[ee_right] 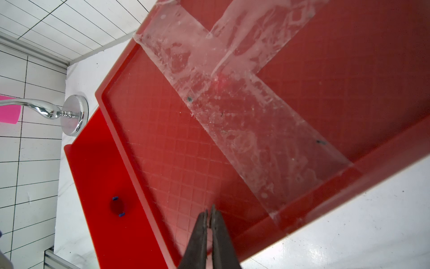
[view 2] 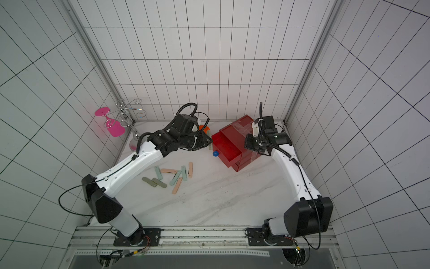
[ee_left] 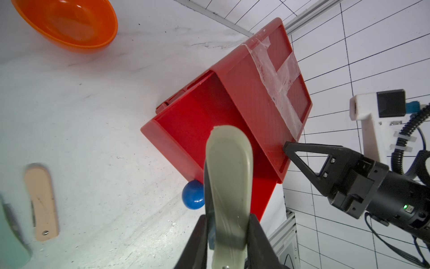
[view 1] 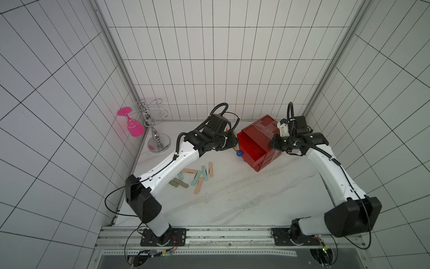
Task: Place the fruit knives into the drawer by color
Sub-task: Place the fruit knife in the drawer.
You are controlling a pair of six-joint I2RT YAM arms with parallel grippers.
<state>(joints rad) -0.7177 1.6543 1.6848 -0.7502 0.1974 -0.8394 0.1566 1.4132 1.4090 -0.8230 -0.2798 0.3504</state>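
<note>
Drawer (ee_left: 169,146) open, looks empty. L end effector (ee_left: 229,219) clamps olive-grey knife (ee_left: 229,167); R end effector (ee_right: 210,215) pinched together; other knives (view 2: 183,173) unsorted on surface (view 2: 232,198).

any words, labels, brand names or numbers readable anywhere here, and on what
None can be read. The red drawer chest, its clear tape, the olive-grey fruit knife in the left gripper, the orange bowl and the right gripper show no lettering.
</note>
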